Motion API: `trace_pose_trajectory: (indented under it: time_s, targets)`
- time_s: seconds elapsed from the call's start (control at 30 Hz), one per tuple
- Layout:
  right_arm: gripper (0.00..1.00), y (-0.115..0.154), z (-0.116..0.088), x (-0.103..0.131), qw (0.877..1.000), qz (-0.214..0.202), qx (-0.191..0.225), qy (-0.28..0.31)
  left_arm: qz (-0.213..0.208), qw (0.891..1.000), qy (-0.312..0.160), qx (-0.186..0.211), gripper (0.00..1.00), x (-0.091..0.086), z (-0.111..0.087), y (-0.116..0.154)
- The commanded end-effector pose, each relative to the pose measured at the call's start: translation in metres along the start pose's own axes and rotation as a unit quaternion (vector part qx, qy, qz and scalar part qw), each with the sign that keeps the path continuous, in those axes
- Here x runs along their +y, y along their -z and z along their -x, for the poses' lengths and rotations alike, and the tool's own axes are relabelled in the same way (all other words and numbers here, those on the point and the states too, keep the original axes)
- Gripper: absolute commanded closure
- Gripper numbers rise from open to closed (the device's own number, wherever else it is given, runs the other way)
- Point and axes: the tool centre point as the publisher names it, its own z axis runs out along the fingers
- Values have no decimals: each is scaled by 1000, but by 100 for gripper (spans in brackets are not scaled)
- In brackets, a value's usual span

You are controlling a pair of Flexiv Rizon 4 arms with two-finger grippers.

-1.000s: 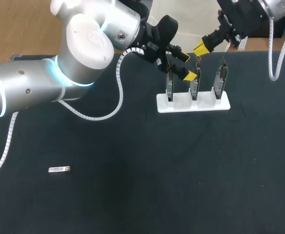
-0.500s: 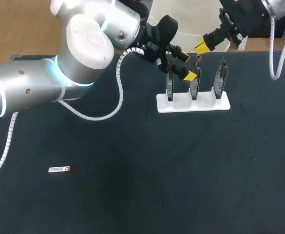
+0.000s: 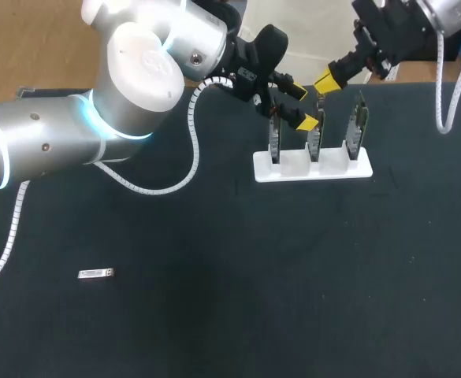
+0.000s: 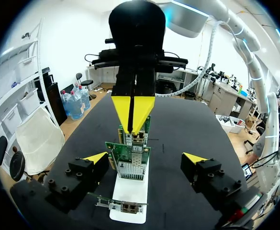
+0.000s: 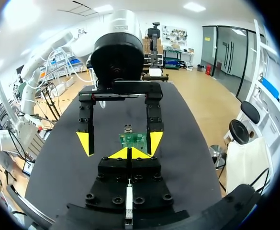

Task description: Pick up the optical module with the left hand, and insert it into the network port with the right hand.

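Head view: optical module (image 3: 96, 273) lies flat at near left, well apart from the card stand (image 3: 312, 167). I judge it light, stiff and slippery, so I grip across its long sides.
Left wrist view: left gripper (image 4: 145, 158) released, a network card (image 4: 130, 160) between its fingers.
Right wrist view: right gripper (image 5: 129, 153) clenched, nothing visible in it.

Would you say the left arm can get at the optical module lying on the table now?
Probably yes: the optical module lies alone on bare table with nothing over it, and the left gripper is open, though it is far off by the board holder.
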Motion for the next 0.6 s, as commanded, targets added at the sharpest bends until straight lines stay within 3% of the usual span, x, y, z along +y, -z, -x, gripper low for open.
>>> trace_pose_trajectory:
  time_s: [0.03,0.6]
  targets:
    - [100,-3,-2,-2,1000,2,2,-3,-2,1000,1,3,0,2,1,-1]
    - [100,-13,-15,-1,1000,10,7,-21,-2,1000,1,3,0,2,1,-1]
